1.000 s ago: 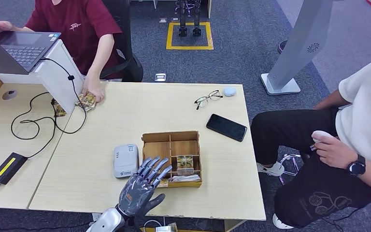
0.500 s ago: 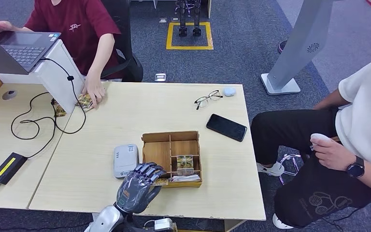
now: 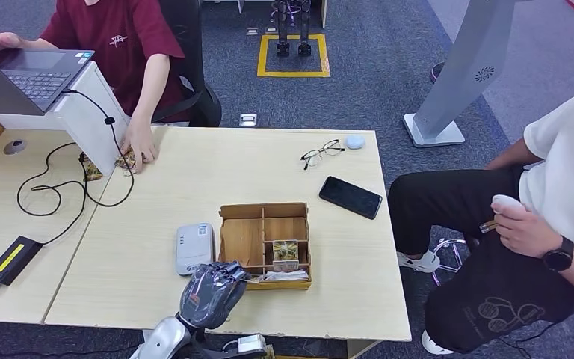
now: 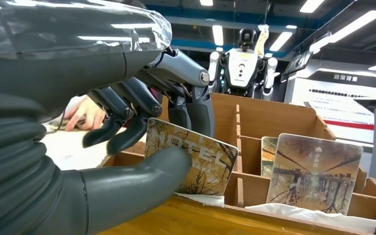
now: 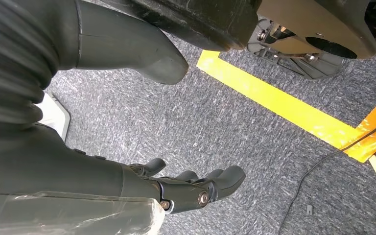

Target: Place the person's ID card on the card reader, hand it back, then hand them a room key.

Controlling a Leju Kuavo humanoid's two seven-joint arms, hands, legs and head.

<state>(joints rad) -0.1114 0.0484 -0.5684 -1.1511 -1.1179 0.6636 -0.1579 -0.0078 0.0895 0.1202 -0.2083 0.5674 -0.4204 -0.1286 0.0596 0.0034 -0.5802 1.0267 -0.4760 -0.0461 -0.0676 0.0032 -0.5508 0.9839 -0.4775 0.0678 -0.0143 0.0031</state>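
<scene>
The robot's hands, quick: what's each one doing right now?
Left hand: pinching a hotel room key card at the wooden box.
Right hand: hanging over the floor, holding nothing, fingers apart.

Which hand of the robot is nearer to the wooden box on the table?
Left. The left hand is at the wooden box, gripping a card. The right hand hangs over the floor.

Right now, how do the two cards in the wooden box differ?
The near card, printed HOTEL, is pinched by the left hand and tilted; the far card stands free in the next compartment, untouched. The near card's face is partly hidden by the thumb; the far card's face shows in full. Both carry a brownish, tree-like print and sit in the box.
</scene>
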